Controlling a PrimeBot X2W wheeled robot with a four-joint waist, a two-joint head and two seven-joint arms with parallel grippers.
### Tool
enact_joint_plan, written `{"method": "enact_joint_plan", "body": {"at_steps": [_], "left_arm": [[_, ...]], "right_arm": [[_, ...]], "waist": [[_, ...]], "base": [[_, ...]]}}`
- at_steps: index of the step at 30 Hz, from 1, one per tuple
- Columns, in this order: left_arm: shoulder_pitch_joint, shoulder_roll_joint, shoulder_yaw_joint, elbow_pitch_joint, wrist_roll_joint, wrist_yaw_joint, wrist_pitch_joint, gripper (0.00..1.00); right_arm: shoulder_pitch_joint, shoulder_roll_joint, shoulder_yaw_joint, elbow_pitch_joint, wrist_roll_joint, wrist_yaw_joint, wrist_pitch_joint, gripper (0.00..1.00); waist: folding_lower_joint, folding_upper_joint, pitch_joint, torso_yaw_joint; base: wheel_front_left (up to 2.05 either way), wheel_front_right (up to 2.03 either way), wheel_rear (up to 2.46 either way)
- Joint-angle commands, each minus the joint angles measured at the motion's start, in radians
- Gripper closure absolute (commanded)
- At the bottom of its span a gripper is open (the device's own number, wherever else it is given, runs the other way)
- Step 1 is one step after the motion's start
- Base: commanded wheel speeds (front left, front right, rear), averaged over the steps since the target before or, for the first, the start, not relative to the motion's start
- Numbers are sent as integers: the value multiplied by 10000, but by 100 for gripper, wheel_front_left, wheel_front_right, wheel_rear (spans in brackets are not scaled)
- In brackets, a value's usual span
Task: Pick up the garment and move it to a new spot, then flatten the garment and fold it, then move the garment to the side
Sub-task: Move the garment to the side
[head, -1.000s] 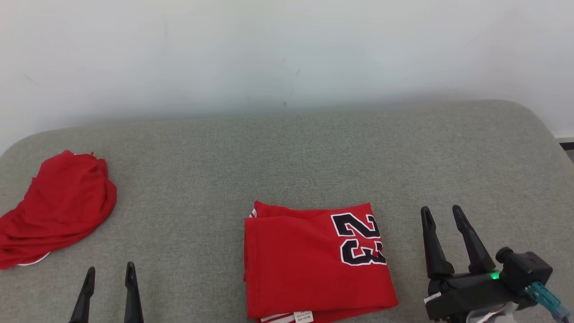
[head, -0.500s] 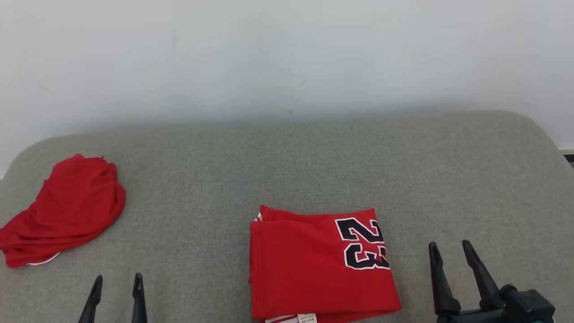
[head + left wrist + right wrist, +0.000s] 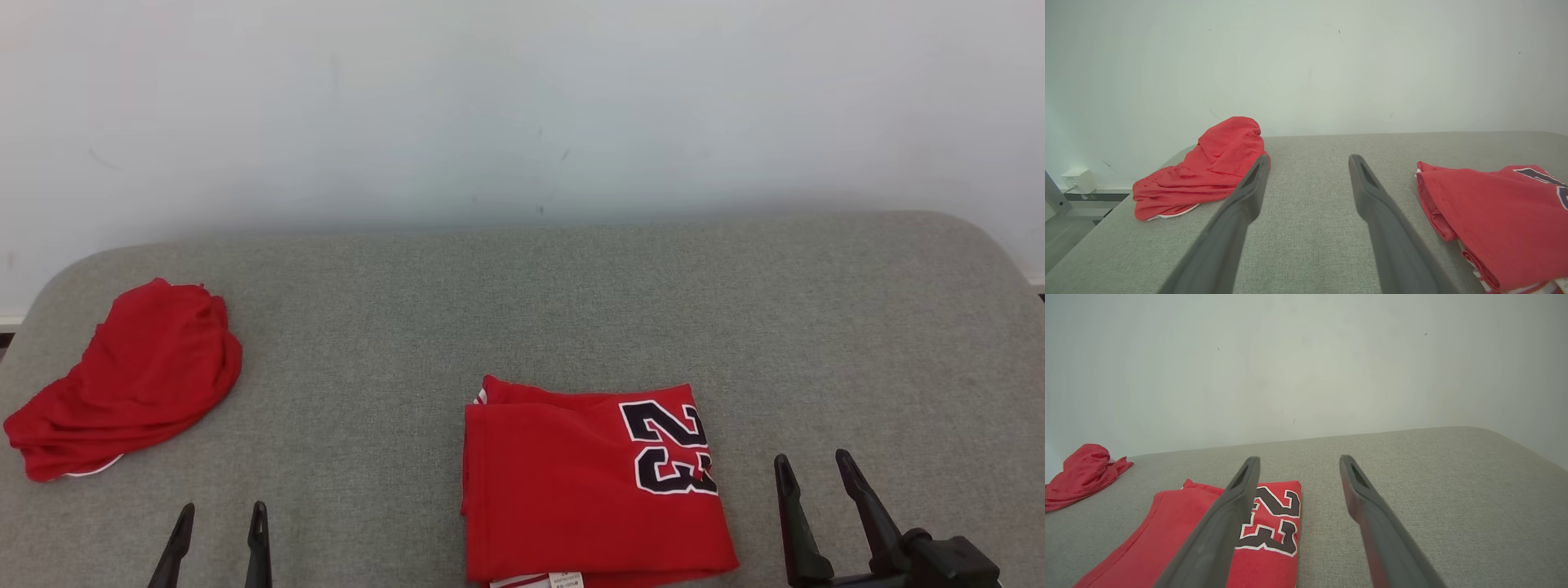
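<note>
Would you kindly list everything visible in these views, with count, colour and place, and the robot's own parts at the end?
folded jersey: one, red with a black-and-white 23, front middle of the surface, lying flat.
crumpled garment: one, red with white trim, left end of the surface.
padded surface: one, grey fabric, under both garments.
wall: one, pale, behind the surface.
small box: one, white, low by the wall beyond the surface's left end.
left gripper: one, dark, lower left, open and holding nothing.
right gripper: one, dark, lower right beside the jersey, open and holding nothing.
</note>
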Motion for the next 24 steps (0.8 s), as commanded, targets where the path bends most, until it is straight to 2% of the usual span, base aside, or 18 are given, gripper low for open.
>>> {"method": "enact_joint_plan", "body": {"at_steps": [1, 24], "left_arm": [[169, 24, 4, 2, -59, 13, -31, 0], [-22, -141, 5, 105, -45, 11, -31, 0]], "right_arm": [[65, 6, 1, 13, -70, -24, -1, 0], [-402, -54, 143, 409, -119, -24, 243, 0]], "waist": [[0, 0, -7, 3], [0, 0, 135, 184]], "base": [[0, 0, 0], [0, 0, 0]]}}
